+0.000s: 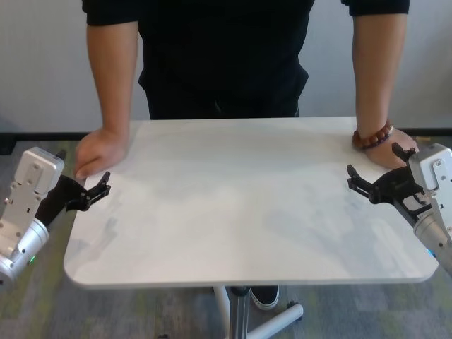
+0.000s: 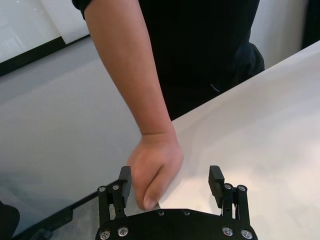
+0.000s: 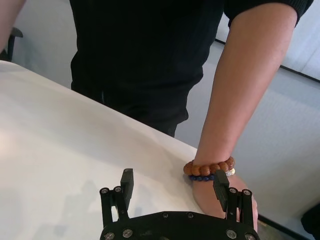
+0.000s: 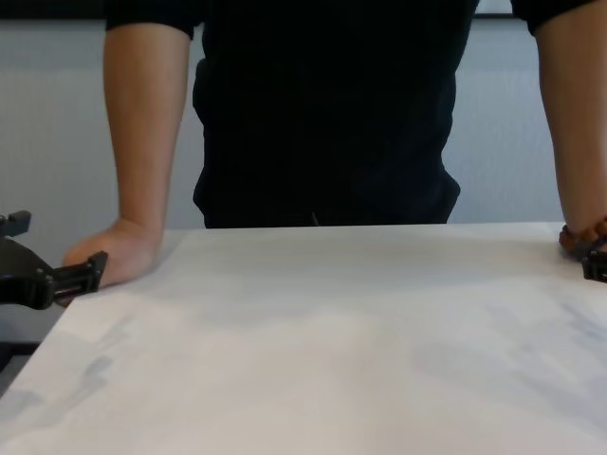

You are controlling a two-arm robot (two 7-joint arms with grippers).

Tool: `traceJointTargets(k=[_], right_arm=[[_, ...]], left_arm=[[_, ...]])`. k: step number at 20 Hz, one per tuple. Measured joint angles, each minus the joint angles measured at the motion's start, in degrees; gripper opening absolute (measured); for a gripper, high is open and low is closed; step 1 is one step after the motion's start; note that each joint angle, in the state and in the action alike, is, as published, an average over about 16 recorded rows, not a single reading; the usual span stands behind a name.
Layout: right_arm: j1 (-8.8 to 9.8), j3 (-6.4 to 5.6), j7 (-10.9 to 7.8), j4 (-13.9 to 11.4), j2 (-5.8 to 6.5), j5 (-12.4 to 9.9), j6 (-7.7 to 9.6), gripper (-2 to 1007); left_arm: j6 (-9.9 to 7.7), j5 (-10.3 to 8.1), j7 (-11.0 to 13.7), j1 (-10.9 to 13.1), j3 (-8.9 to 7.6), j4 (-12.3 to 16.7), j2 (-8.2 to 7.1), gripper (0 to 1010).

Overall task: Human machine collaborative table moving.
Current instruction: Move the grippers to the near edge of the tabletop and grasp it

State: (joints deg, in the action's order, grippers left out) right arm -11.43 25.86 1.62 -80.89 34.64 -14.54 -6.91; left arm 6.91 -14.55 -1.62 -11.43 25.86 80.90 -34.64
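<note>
The white table (image 1: 233, 212) stands on a slim metal pole leg (image 1: 240, 311). The human (image 1: 226, 56) in a black shirt stands at its far side with a hand on each far corner, one hand (image 1: 99, 152) bare and the other wearing a brown beaded bracelet (image 1: 373, 136). My left gripper (image 1: 97, 191) is open at the table's left edge, just in front of the bare hand (image 2: 155, 170); the left wrist view (image 2: 170, 181) shows its fingers apart. My right gripper (image 1: 361, 182) is open over the table's right edge, near the bracelet (image 3: 210, 167); the right wrist view (image 3: 173, 182) shows its fingers apart.
A grey carpet floor (image 1: 42, 304) lies around the table and a pale wall (image 1: 42, 63) stands behind the person. The person's shoe (image 1: 265, 296) shows under the table beside the leg's base. The table's near edge (image 1: 247, 279) faces me.
</note>
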Motion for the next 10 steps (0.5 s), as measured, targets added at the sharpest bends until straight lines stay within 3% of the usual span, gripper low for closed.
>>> traceJointTargets(k=[10], right_arm=[[0.00, 0.00, 0.00, 0.00, 0.00, 0.00, 0.00, 999]], left_arm=[[0.00, 0.00, 0.00, 0.00, 0.00, 0.00, 0.00, 1002]])
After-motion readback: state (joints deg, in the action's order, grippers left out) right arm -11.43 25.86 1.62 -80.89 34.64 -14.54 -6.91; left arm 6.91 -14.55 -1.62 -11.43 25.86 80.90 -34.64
